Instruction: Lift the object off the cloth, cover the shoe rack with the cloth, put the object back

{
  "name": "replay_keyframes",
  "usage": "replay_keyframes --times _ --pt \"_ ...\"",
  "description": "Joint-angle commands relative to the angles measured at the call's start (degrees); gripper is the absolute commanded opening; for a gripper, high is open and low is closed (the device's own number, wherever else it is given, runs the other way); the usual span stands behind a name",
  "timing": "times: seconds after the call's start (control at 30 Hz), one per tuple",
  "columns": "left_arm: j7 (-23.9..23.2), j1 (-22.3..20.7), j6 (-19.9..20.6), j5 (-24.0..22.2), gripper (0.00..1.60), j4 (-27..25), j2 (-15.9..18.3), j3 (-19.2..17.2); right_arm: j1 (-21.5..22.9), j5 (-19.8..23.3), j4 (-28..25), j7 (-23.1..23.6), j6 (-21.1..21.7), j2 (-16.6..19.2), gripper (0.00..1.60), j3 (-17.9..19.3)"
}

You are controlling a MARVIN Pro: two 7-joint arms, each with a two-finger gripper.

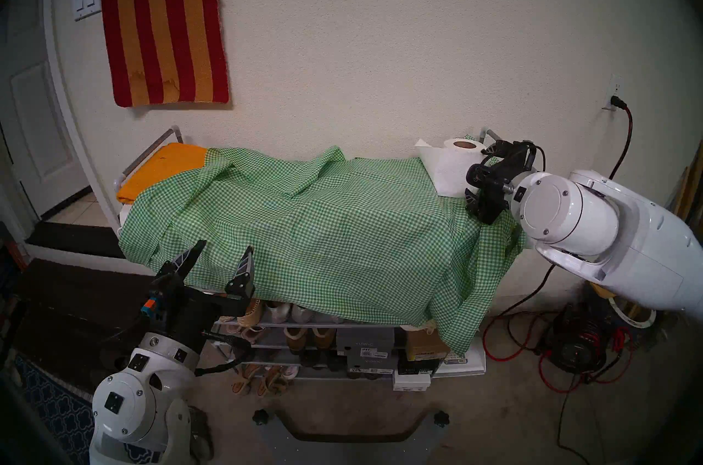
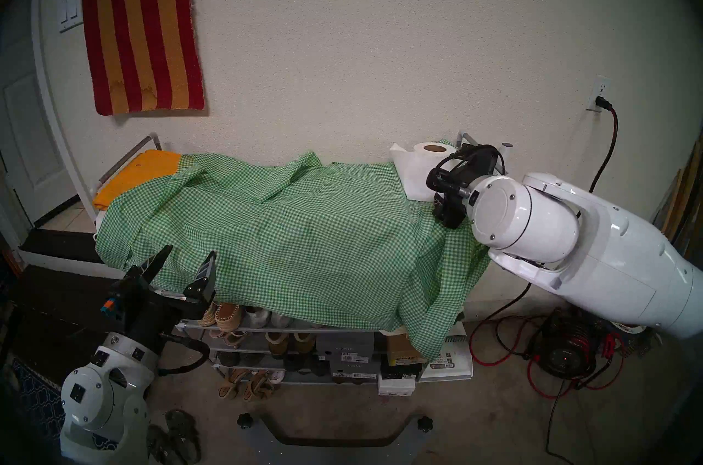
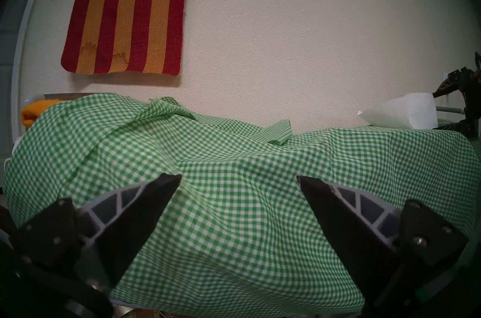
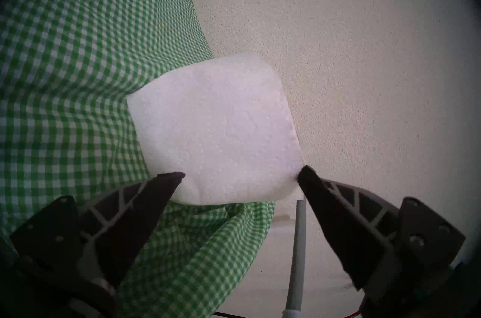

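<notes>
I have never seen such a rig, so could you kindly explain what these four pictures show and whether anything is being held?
It is a two-armed robot. Two pictures come from cameras on its head, two from cameras on its wrists.

The head views show a shoe rack draped with a green checked cloth, an orange cloth beside it. A tissue roll stands upright on the checked cloth.

The left pincer is open over the cloth's front. The right pincer is open around the roll. Nothing is held.

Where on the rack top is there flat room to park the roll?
Free: the flat gingham cloth between its raised fold and the tissue roll. Crowded: the right end, by the roll and right gripper; the left end holds an orange cloth.
</notes>
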Motion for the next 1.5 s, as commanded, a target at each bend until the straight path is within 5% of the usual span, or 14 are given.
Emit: replay_keyframes --times 0.0,0.83,1.47 --pt "0.1 0.0 0.0 0.0 1.60 0.0 0.0 -0.1 -2.1 2.0 1.5 -3.1 -1.9 -2.1 1.60 0.7" --pt "0.1 0.0 0.0 0.0 1.60 0.0 -0.1 -0.1 -7.9 9.7 4.6 -15.7 -11.0 -5.9 1.60 7.0" --pt "0.1 -0.1 0.0 0.0 1.60 0.0 -0.1 -0.2 -13.8 16.2 5.9 -27.2 -22.5 -10.4 1.60 11.5"
